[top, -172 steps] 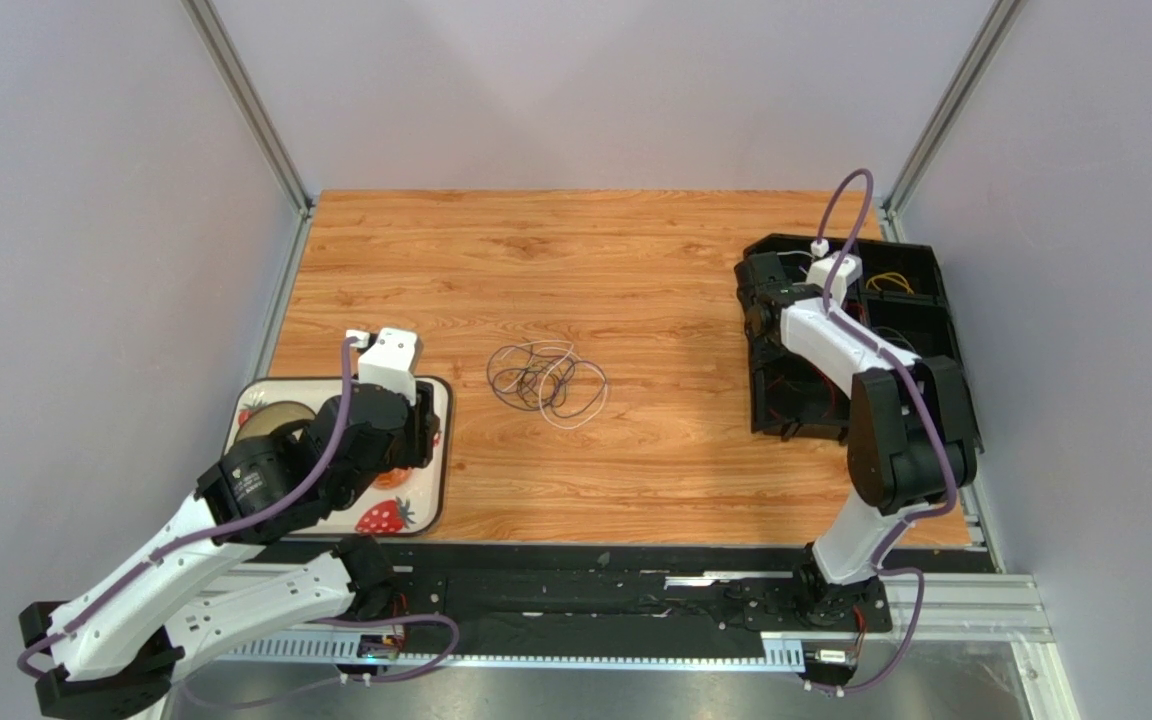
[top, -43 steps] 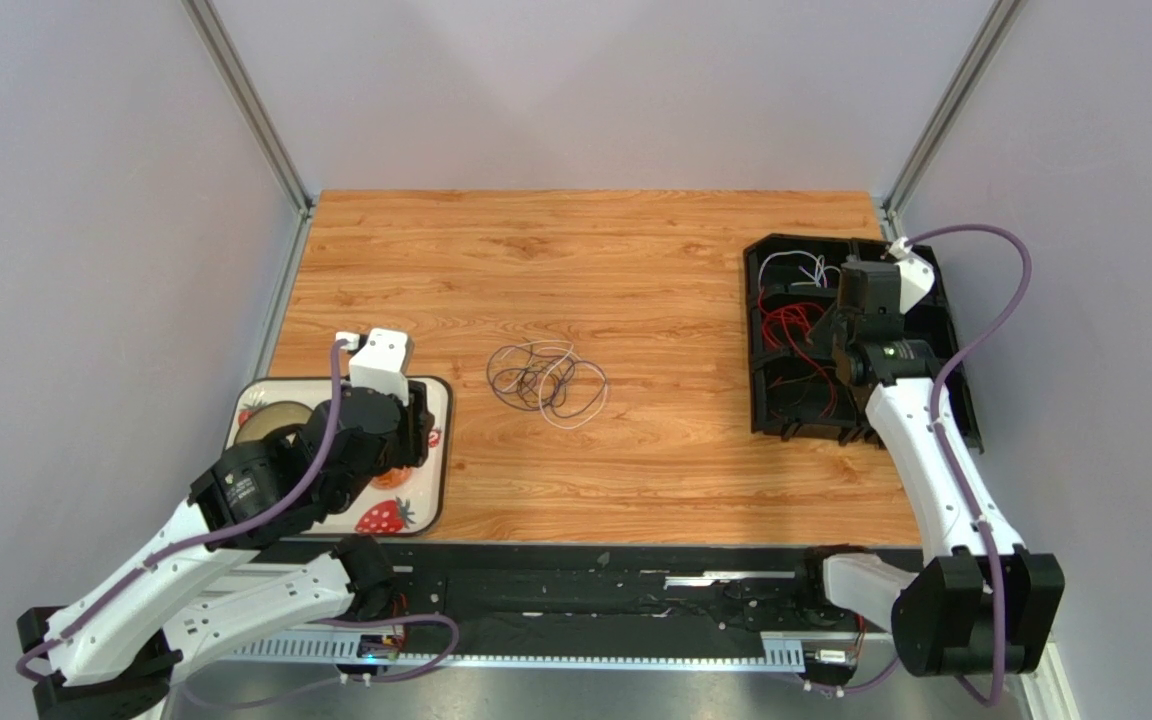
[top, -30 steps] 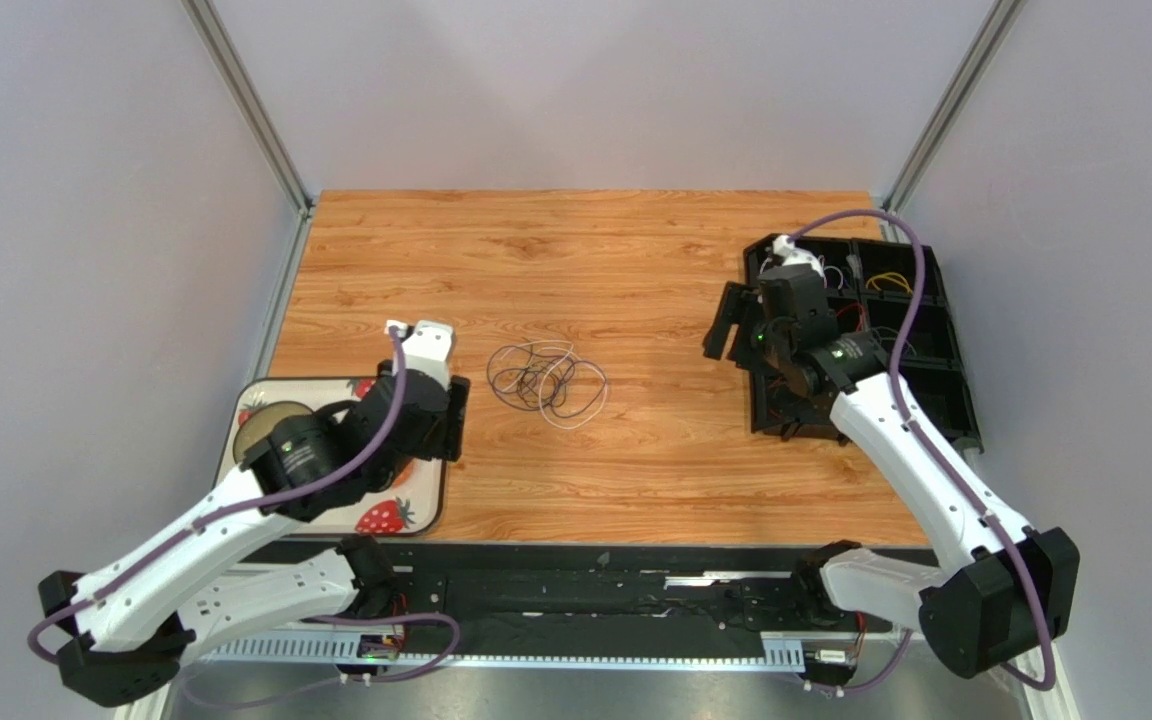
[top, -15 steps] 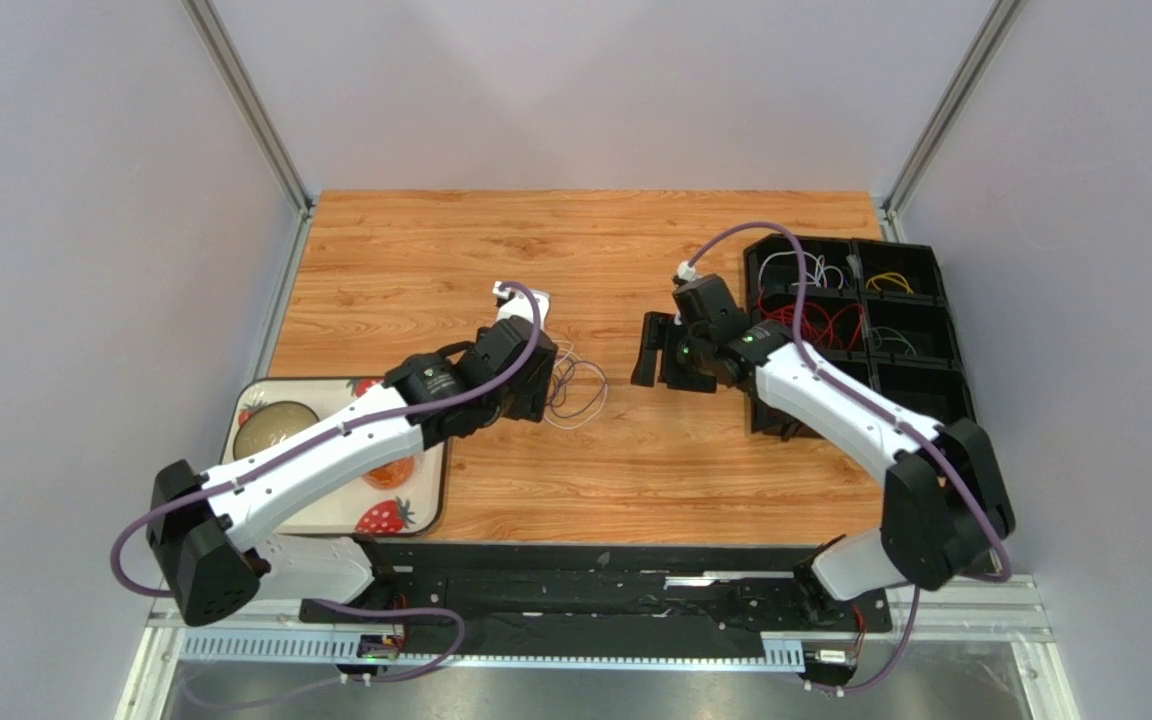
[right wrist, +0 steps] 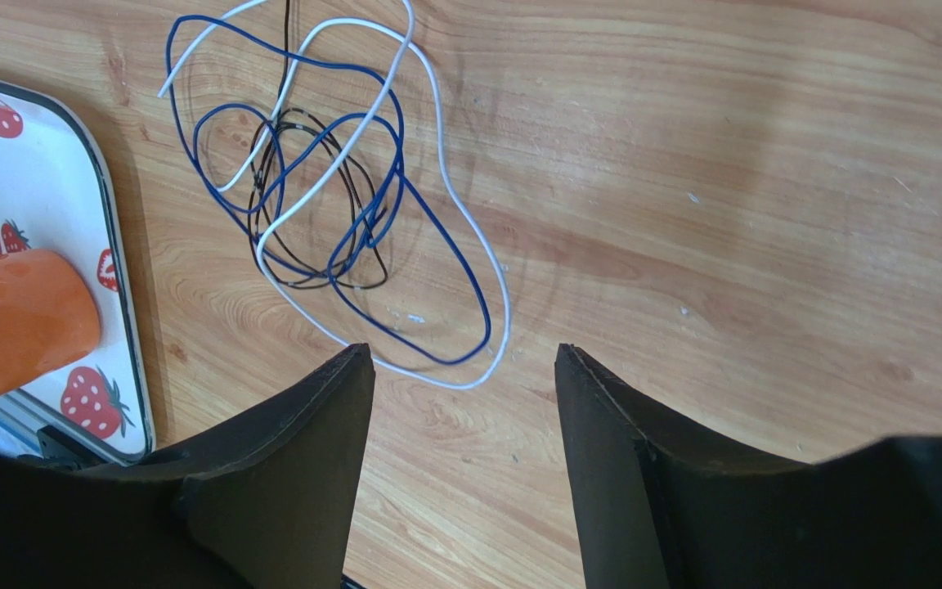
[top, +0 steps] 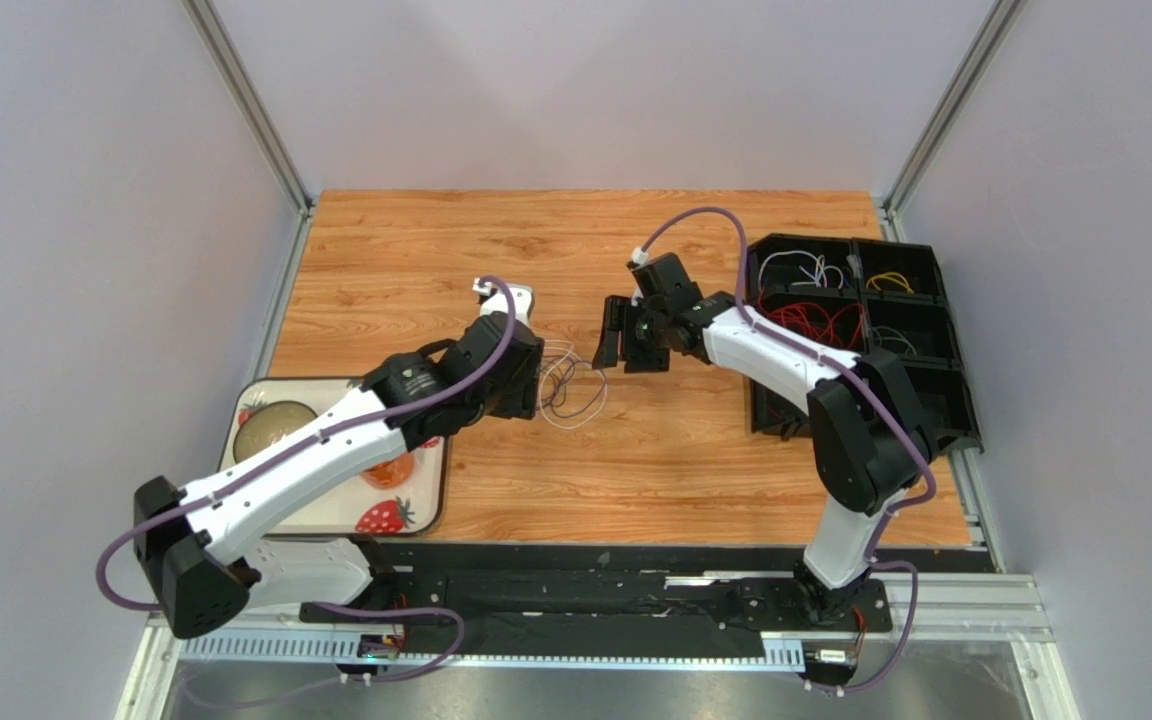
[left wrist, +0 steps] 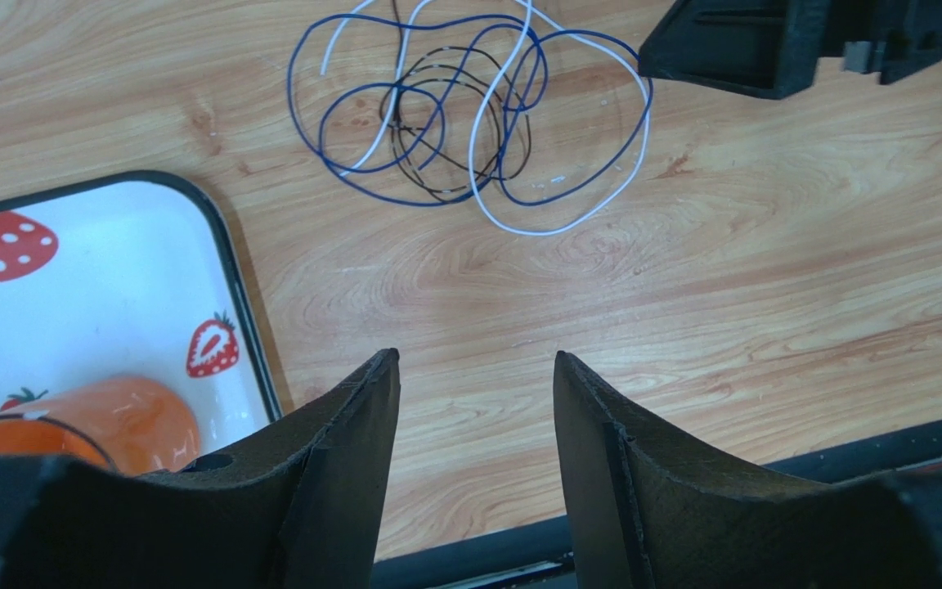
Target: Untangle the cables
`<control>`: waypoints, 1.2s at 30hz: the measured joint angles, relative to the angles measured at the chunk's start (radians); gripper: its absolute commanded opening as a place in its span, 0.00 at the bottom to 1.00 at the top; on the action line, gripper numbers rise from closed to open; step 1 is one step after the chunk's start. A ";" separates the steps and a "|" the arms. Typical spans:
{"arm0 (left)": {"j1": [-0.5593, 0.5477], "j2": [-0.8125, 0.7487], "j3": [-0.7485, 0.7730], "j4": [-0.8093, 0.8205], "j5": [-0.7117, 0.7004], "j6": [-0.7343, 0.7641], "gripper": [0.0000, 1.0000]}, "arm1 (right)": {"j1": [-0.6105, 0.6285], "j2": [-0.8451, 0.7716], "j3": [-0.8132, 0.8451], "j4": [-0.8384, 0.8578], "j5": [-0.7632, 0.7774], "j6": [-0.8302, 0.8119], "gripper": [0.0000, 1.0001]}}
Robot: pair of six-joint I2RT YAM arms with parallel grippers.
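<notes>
The cables (top: 570,384) lie in one tangle on the wooden table: blue, white and dark thin wires looped over each other. The left wrist view shows the cables (left wrist: 470,129) ahead of my left gripper (left wrist: 474,358), which is open and empty over bare wood. In the top view my left gripper (top: 533,387) sits just left of the tangle. My right gripper (top: 624,342) hovers just right of it, also open. From the right wrist, the cables (right wrist: 329,209) lie just beyond my right gripper (right wrist: 461,350), with the white loop reaching close to its fingertips.
A strawberry-print tray (top: 440,450) with an orange cup (top: 270,431) sits at the near left; the cup (left wrist: 83,417) also shows in the left wrist view. A black compartment bin (top: 935,402) at the right holds red wires (top: 800,318), white wires (top: 796,273) and yellow wires (top: 886,281).
Both arms have swung in to the tangle, the left from over the tray, the right from the bin. The cables have not moved.
</notes>
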State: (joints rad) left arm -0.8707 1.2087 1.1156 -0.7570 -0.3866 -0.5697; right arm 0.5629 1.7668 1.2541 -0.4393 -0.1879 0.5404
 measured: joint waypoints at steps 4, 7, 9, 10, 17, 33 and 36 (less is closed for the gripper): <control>0.000 -0.099 -0.011 -0.053 -0.016 -0.023 0.57 | 0.006 0.060 0.035 0.008 -0.008 -0.008 0.56; 0.000 -0.163 -0.018 -0.101 -0.026 -0.040 0.57 | 0.010 0.100 0.060 0.010 -0.013 -0.014 0.54; 0.000 -0.205 -0.019 -0.138 -0.034 -0.051 0.57 | 0.012 0.116 0.068 0.010 -0.013 -0.016 0.53; 0.000 -0.230 -0.019 -0.161 -0.039 -0.055 0.57 | 0.013 0.122 0.070 0.010 -0.013 -0.017 0.51; 0.000 -0.334 -0.006 -0.282 -0.095 -0.057 0.57 | 0.020 0.145 0.094 0.009 -0.012 -0.024 0.36; 0.000 -0.351 -0.016 -0.310 -0.103 -0.076 0.57 | 0.040 0.163 0.124 -0.012 -0.009 -0.044 0.00; 0.000 -0.339 -0.031 -0.280 -0.084 -0.079 0.57 | 0.044 0.162 0.143 -0.032 -0.014 -0.045 0.00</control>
State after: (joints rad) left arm -0.8707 0.8700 1.0847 -1.0367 -0.4706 -0.6483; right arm 0.6071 1.9289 1.3972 -0.4717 -0.2024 0.4957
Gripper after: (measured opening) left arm 0.569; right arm 0.009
